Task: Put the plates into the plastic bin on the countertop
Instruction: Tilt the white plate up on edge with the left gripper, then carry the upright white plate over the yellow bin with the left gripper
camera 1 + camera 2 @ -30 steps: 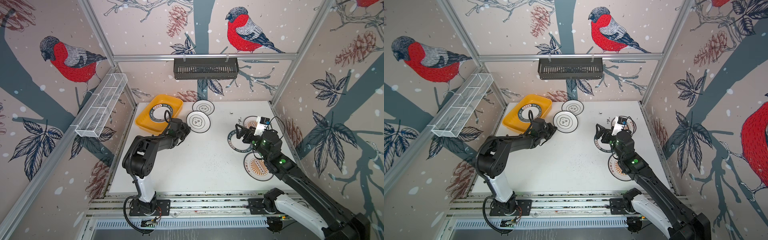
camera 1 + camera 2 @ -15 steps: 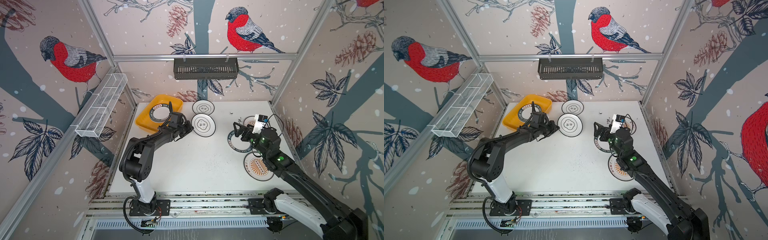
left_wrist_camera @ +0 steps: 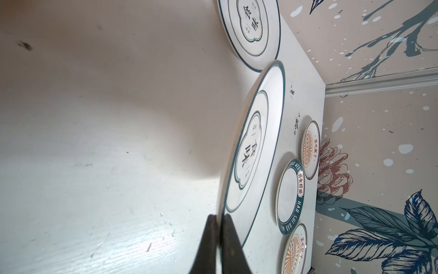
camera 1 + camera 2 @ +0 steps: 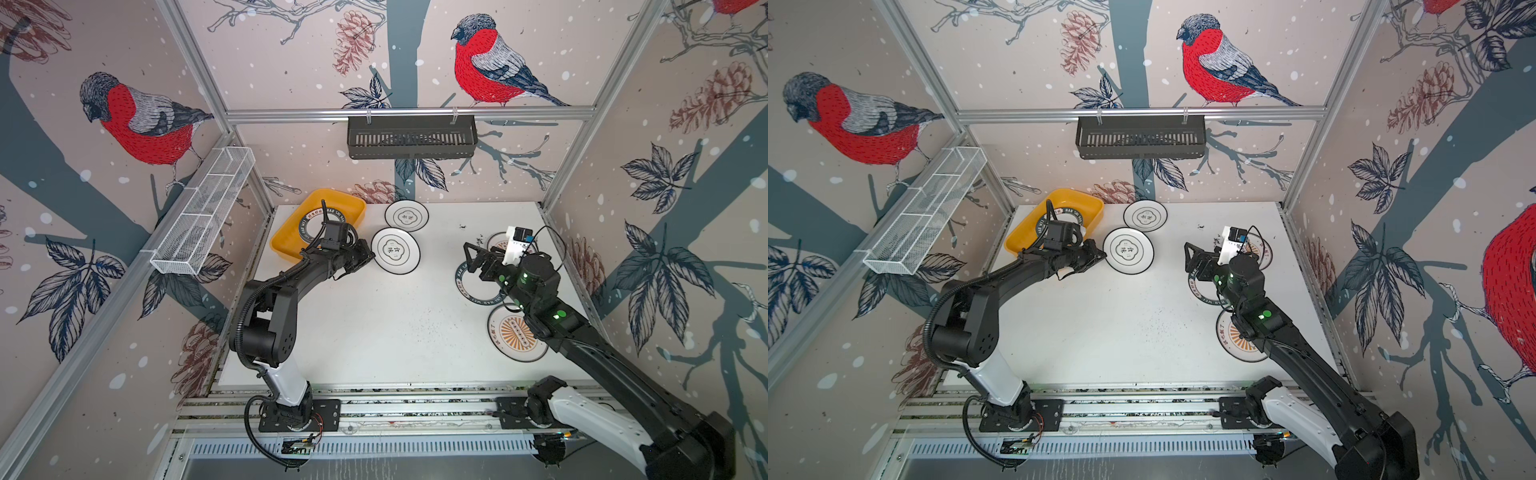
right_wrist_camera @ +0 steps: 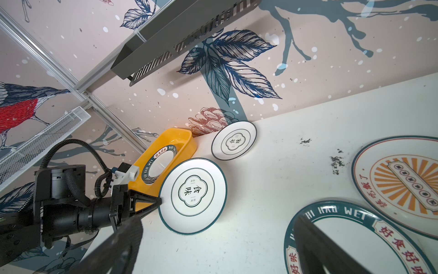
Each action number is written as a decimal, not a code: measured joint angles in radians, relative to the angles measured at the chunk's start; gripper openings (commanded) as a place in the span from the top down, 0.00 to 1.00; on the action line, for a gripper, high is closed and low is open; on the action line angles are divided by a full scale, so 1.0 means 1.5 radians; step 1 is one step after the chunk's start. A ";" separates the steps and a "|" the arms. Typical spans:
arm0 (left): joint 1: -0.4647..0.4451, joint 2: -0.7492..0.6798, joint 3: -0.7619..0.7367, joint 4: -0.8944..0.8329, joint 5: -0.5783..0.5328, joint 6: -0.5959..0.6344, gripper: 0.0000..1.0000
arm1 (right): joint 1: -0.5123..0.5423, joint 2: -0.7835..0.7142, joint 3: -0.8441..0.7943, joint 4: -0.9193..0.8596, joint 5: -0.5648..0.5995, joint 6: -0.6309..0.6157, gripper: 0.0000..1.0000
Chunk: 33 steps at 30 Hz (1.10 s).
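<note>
While tight on the flower plate [image 4: 395, 251], left gripper [image 4: 371, 258] tilted, arm [image 4: 299, 277] outstretched.

Bright, even overhead light fills both my top views, and the arms throw only faint, soft shadows on the countertop [image 4: 374, 332]. Through the left wrist camera a broad grey shadow crosses it, with a pale sheen beside. The right gripper [image 5: 215, 223] looms dark and blurred, close to its lens.
</note>
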 measured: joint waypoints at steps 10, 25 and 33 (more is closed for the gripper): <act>0.054 -0.036 0.019 -0.032 0.013 0.011 1.00 | 0.019 0.015 0.004 0.022 0.000 0.007 0.00; 0.135 -0.061 0.030 -0.030 0.023 0.007 1.00 | 0.020 0.066 0.030 0.053 -0.036 -0.022 0.00; 0.165 -0.068 -0.003 0.038 0.049 -0.026 1.00 | 0.023 0.077 0.038 0.055 -0.039 -0.022 0.00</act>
